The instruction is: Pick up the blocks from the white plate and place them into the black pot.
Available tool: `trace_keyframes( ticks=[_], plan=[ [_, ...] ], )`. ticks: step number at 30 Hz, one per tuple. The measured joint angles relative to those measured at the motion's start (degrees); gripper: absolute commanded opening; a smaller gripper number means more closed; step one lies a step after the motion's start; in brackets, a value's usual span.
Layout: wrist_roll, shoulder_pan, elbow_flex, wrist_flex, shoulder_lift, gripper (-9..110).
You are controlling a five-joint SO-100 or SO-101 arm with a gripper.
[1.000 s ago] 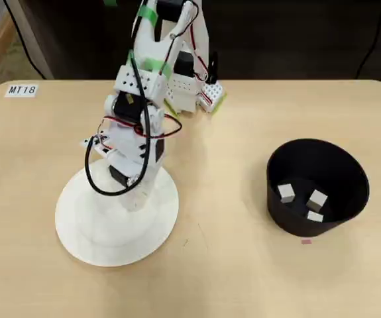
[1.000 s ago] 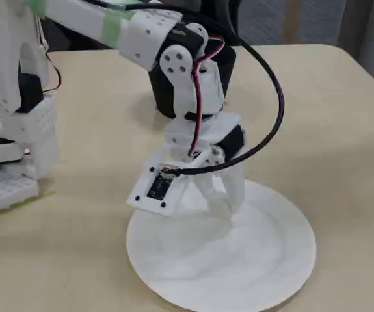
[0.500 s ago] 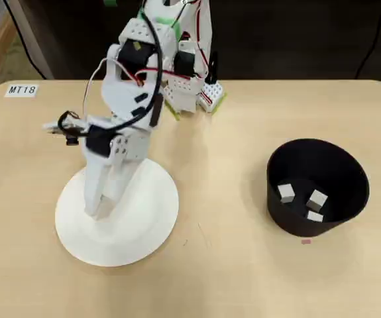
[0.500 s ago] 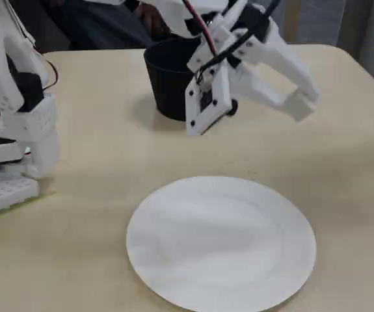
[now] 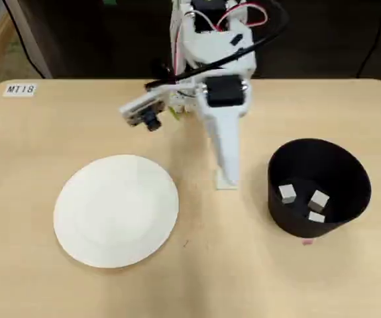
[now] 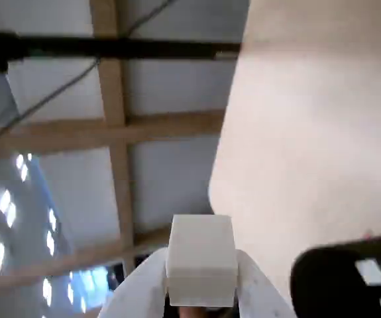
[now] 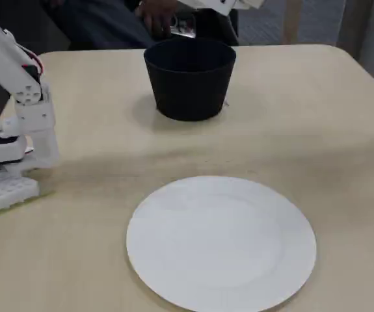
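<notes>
White cube point(image 6: 201, 260) clamped between the gripper point(image 5: 226, 180) fingers, seen in the wrist and overhead views.
Overhead view counts three blocks point(image 5: 286, 193) inside the black pot point(image 5: 349, 173), right of the white plate point(image 5: 116, 210).

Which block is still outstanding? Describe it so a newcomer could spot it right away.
Find the black pot on the right of the overhead view; three blocks lie inside it. The outstanding block is the pale cube clamped in the gripper, plain in the wrist view: the only one off the pot floor, while the white plate is bare.
</notes>
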Motion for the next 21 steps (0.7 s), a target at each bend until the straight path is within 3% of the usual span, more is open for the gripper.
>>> trace_keyframes(
  ticks=[10, 21],
  plan=[
    [3.0, -19.8, 12.0, -4.4, 7.8, -2],
    [5.6, -24.2, 30.7, -21.6, 11.2, -2]
  ],
)
